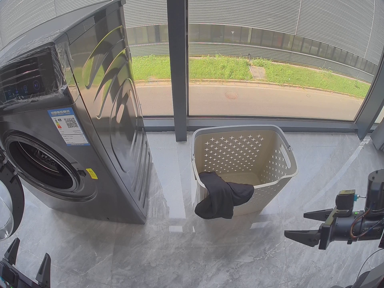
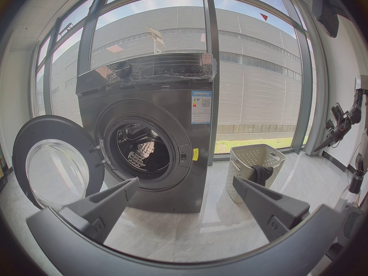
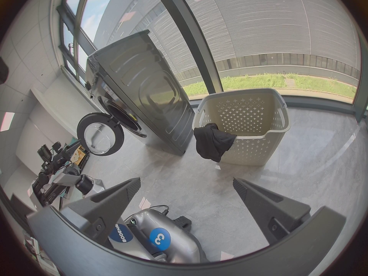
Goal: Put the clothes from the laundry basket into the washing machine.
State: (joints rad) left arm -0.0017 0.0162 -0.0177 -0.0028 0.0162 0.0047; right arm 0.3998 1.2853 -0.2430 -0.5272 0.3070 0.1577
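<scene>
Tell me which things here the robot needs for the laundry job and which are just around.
For the job:
laundry basket
dark garment, draped over the basket's rim
washing machine, with its door swung open

Just around:
window pillar
grass strip outside the glass
stone floor

I count 1 washing machine (image 1: 80, 113), 1 laundry basket (image 1: 236, 149), 1 dark garment (image 1: 222, 199), plus 2 of mine: L gripper (image 1: 31, 249), R gripper (image 1: 296, 224).

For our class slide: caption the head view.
Open washing machine beside a laundry basket with dark clothing draped over its rim.
</scene>
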